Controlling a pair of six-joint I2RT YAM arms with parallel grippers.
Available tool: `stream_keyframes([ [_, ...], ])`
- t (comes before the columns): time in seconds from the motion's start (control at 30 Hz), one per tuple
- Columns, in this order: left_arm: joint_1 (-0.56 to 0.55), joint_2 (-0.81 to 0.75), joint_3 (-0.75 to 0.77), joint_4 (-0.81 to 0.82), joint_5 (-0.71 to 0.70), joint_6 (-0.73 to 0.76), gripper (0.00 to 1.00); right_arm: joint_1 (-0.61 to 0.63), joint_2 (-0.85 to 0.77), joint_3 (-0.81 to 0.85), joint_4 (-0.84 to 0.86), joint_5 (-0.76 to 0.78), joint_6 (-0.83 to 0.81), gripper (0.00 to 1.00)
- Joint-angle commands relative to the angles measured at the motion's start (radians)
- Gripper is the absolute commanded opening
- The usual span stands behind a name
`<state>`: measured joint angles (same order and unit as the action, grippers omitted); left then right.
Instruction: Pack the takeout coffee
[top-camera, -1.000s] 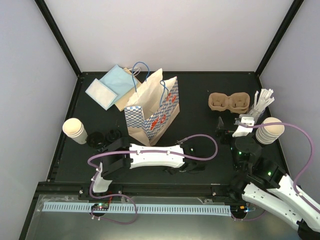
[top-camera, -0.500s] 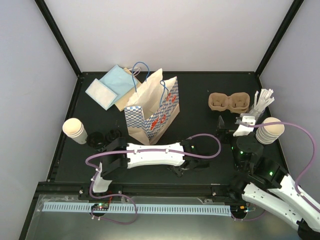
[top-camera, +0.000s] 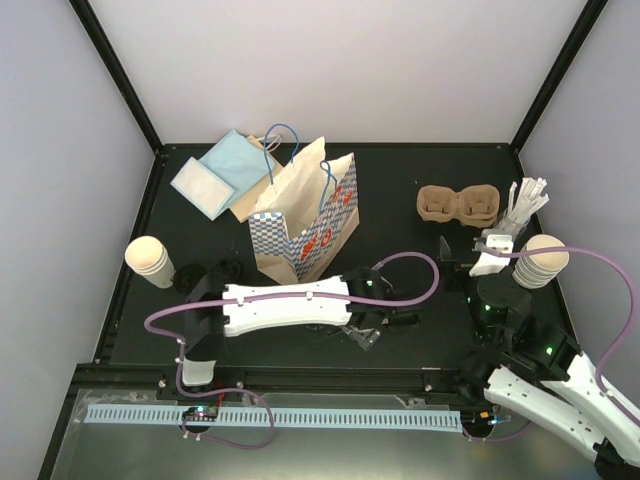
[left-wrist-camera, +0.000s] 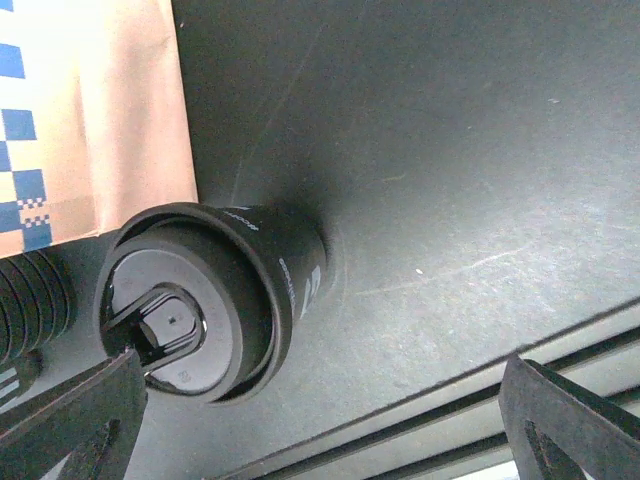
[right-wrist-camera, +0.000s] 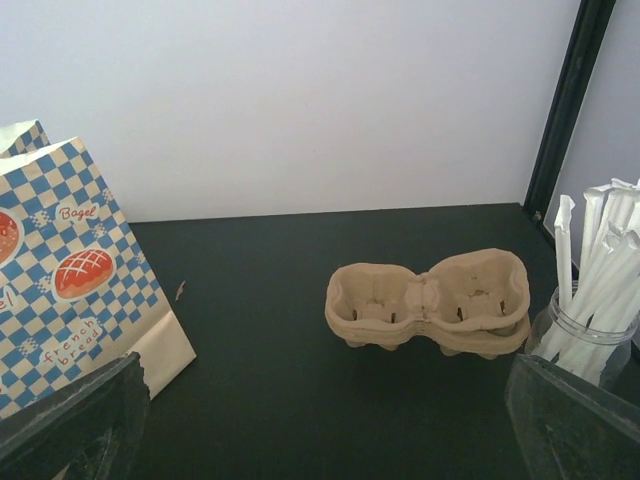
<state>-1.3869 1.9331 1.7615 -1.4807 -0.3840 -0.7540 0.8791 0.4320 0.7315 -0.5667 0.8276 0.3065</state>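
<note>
Low in the middle of the overhead view, reaching in from the left: the left gripper (left-wrist-camera: 320, 368), spread wide and clasping nothing. In its own camera, both fingers out at the bottom corners. At lower left, close by one finger, a black cup with its lid on, tipped on its side, sip-tab face toward the lens, just under the corner of the checked bag (left-wrist-camera: 85, 120). Cannot tell whether touching that finger. Probably toppled rather than laid so on purpose, and awkward to take from there. At lower right of the overhead view, pointing up the frame: the right gripper (right-wrist-camera: 322, 365), likewise wide and empty, facing the pulp cup tray (right-wrist-camera: 430, 305). Both holes bare, tray right of centre in that wrist view, just left of the jar of stir sticks (right-wrist-camera: 600, 290). Seemingly lined up for a straight reach to the tray. At mid-left and mid-right of the overhead view, one pile within easy reach of each arm: the left-edge cup stack (top-camera: 148, 258) and the right-edge cup stack (top-camera: 545, 260). Upright at upper centre, mouth open to receive the load: the bag. No cup in the tray, a lid on the black cup. Packing hardly begun, by this judgement.
</note>
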Motion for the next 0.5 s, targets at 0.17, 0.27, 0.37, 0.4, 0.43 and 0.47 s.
stream_keyframes([
  [0.17,0.052,-0.301,-0.100,0.157,0.062,0.003,0.99,-0.003,0.022,0.083,-0.131,-0.069,0.091,1.00],
  [0.27,0.092,-0.414,-0.203,0.205,0.059,-0.004,0.99,-0.003,0.045,0.104,-0.168,-0.073,0.143,1.00],
  [0.37,0.150,-0.549,-0.310,0.248,0.070,0.000,0.99,-0.003,0.086,0.131,-0.203,-0.102,0.196,1.00],
  [0.4,0.173,-0.599,-0.345,0.262,0.073,0.003,0.99,-0.003,0.103,0.141,-0.217,-0.120,0.217,1.00],
  [0.43,0.194,-0.655,-0.377,0.282,0.073,0.008,0.99,-0.003,0.121,0.148,-0.231,-0.137,0.239,1.00],
  [0.47,0.221,-0.717,-0.416,0.319,0.071,0.014,0.99,-0.005,0.135,0.155,-0.241,-0.158,0.266,1.00],
])
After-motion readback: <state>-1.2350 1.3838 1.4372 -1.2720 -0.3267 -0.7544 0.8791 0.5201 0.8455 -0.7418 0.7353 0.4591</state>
